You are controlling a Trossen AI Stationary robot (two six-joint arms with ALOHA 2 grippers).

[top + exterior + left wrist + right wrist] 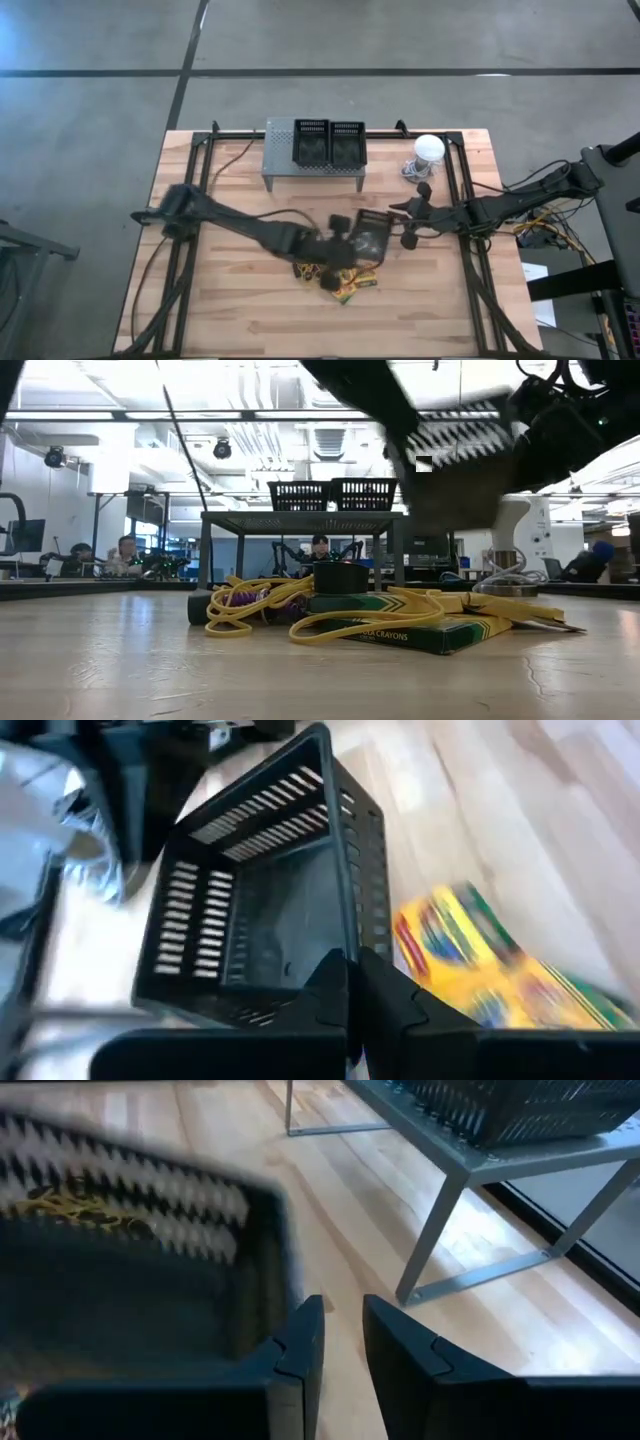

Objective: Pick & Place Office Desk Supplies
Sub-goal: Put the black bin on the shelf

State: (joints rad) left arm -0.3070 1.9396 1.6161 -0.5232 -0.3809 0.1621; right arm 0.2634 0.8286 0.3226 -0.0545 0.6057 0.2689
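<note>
A black slatted basket (372,236) (270,890) hangs above the table's middle, with my left gripper (342,246) (352,982) shut on it. Below and near it lie yellow-and-green crayon boxes (350,285) (420,622) flat on the wood, with yellow and purple rubber bands (262,603) piled on them. A small black round thing (341,576) stands on one box. My right gripper (409,226) (342,1342) waits just right of the basket (150,1260), its fingers a narrow gap apart with bare wood showing between them. My left gripper pinches the basket's near wall at its rim (335,952) between its two fingers, which come slanting down from the table's left. The basket is lifted clear of the table and tilted, as the low view shows (455,470).
A grey perforated stand (285,160) at the far middle carries two more black baskets (311,142) (348,142). A white dome with a cable (429,150) sits at the far right. Black rails (200,200) run along both sides. People sit in the room behind.
</note>
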